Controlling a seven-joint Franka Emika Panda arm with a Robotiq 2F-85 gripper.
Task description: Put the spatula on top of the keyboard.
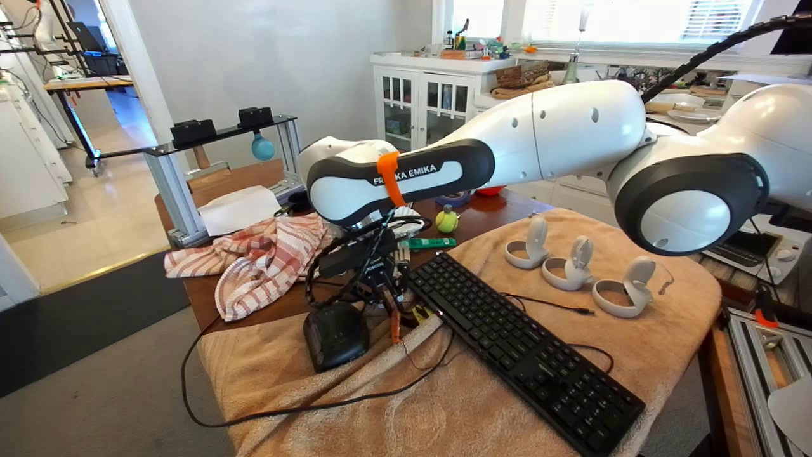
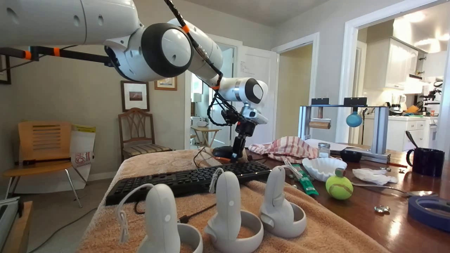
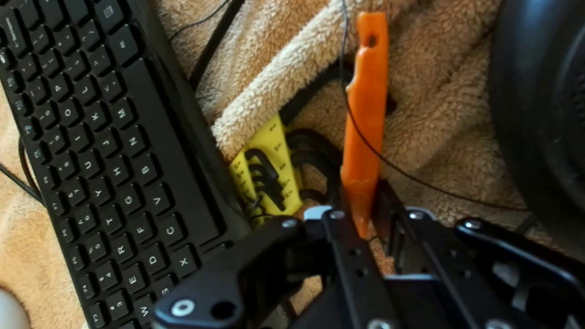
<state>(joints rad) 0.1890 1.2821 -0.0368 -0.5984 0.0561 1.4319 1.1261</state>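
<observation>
The pick-up step is judged to be in hand. In the wrist view, the orange spatula (image 3: pixel 369 114) (so taken, as no better match is seen near the jaws) is laid out from the upper right of centre down to the gripper (image 3: pixel 365 212) at the lower right of centre. The jaws are seen close together, with only the spatula's lower end between them; hold of it appears to be taken, though how firm the pinch is cannot be told. In an exterior view, the spatula is shown near the centre of the frame, low over the towel (image 1: pixel 412 425); whether the towel is touched by it cannot be made out. The keyboard (image 3: pixel 105 151), on which the spatula is to be set, is placed at the left of the wrist view, with the yellow hex-key holder (image 3: pixel 276 141) between the two. The spatula is crossed by a thin black wire (image 3: pixel 434 187); whether this is caught cannot be told. For the next move, a straight lift is called for, high enough for the holder and the keyboard's edge to be cleared, followed by a shift toward the left of the wrist view and a gentle lowering onto the keys.
</observation>
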